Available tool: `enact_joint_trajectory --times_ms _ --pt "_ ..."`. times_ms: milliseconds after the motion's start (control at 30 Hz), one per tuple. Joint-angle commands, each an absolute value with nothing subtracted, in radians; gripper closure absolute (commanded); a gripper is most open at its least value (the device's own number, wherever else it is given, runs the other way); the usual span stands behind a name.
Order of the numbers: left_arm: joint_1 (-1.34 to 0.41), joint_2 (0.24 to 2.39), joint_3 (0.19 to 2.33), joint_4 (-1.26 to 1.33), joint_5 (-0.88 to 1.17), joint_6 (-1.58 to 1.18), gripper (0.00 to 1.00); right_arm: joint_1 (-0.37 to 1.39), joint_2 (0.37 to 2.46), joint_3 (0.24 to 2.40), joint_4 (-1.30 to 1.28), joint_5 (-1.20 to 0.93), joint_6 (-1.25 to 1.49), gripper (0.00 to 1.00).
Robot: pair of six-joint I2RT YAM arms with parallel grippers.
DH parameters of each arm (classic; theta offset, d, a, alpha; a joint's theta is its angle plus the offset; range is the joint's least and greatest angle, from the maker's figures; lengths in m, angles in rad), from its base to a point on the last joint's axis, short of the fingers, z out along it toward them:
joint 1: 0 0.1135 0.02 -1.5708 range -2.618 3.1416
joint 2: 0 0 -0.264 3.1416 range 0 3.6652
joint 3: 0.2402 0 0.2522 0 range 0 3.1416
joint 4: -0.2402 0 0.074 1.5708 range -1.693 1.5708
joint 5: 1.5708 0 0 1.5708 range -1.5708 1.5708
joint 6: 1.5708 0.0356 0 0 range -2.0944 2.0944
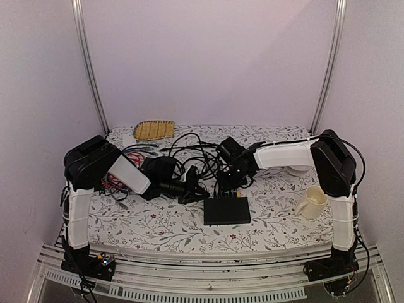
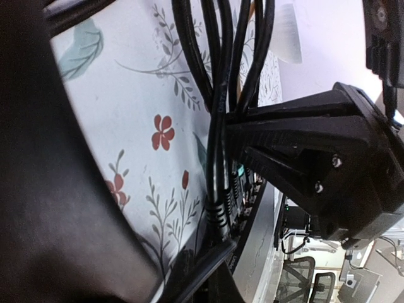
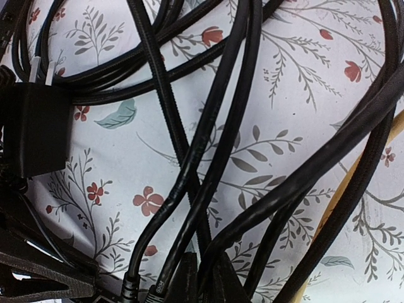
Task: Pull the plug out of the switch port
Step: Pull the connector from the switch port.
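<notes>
Switch [image 1: 226,211] lies flat on the bench [image 1: 158,226], sockets on its far edge; several plugs [image 2: 222,211] are seated there in a row; a tangle of black cables [image 1: 189,150] runs away behind the switch. Right pincer [image 2: 237,139] is at the far edge of the switch, jaws drawn nearly together, seemingly on one of the cables just above the plugs. Left pincer [image 1: 192,189] is behind the switch's left corner; its jaws are nearly closed. Cream mug [image 1: 312,202] stands right of the switch.
</notes>
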State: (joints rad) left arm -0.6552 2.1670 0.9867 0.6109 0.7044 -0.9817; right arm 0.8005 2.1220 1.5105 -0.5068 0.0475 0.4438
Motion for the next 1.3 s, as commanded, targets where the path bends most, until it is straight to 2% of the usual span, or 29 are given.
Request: enact_joint_trajectory --times_ms 0,1100,1267 --pt "-0.604 2.2 0.994 0.613 0.649 -0.989 1.0 0.812 2.13 1.499 -0.591 0.057 0.403 0.98" --pt "-0.609 2.206 1.101 0.421 0.614 -0.838 1.0 0.847 2.121 1.504 -0.589 0.067 0.385 0.98" --pt "-0.609 2.215 1.093 0.488 0.647 -0.845 1.0 0.847 2.121 1.505 -0.587 0.067 0.384 0.98"
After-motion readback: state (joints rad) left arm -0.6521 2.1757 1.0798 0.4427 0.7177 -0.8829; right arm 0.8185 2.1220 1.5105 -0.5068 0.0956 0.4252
